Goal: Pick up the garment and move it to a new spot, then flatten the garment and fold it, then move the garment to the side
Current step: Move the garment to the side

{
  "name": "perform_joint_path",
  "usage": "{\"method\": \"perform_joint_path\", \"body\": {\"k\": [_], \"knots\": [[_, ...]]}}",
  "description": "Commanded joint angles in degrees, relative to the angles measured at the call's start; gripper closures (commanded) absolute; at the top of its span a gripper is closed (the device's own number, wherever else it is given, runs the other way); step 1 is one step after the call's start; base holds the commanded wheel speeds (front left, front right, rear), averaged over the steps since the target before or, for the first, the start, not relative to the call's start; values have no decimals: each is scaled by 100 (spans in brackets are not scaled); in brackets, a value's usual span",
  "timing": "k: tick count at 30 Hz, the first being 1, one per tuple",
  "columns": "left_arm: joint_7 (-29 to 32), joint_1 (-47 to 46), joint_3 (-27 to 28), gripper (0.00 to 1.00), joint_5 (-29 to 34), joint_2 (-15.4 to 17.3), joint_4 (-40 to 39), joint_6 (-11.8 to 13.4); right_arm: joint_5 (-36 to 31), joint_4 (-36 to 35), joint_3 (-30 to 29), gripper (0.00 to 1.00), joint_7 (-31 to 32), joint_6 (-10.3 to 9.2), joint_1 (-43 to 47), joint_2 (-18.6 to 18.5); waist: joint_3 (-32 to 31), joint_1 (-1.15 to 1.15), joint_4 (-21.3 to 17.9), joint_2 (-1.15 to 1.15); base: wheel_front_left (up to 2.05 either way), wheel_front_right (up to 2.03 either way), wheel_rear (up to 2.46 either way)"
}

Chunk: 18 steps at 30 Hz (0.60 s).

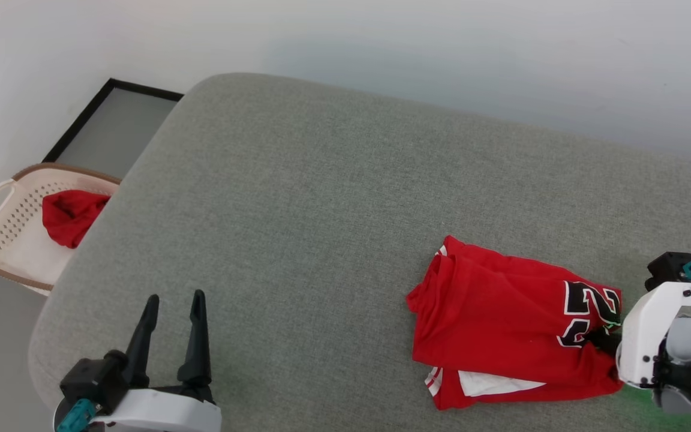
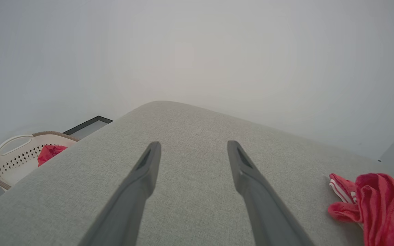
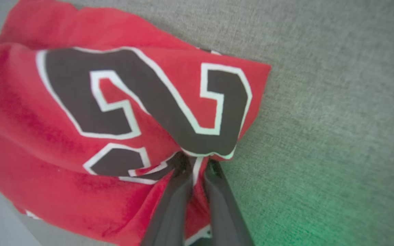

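- The right hand [image 3: 195, 164] pinches the edge of the garment [image 1: 489, 312], just by the big black number.
- I think this is the grab before moving it. Next comes a gentle lift, so the cloth won't slip.
- The garment lies on the grey cushion [image 1: 321, 198], well apart from the basket [image 1: 6, 231].
- The left hand [image 1: 176, 295], nearer the basket, is spread wide and holds nothing.

Left tool [image 1: 176, 297]: long dark fingers [image 1: 197, 336], white shell [image 1: 159, 413], teal plug [image 1: 79, 414].

Grey upholstered surface [image 1: 321, 210]; red jersey [image 1: 489, 312] lies on it.
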Motion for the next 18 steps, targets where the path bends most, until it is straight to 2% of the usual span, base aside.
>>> {"method": "perform_joint_path", "body": {"k": [1,9,18], "knots": [[-6,-56,6,0,-29,-9,9,-11,58,138,106,100,60,3,88,52,6,0,-2,0,0,0,0],[-6,-61,45,0,-35,-13,-18,-11,385,293,138,100,-146,-21,-158,-389,67,0,-73,0,0,0,0],[-6,-102,108,0,48,-9,-176,-6,426,196,217,100,-237,-2,-561,-991,170,0,-442,0,0,0,0]]}}
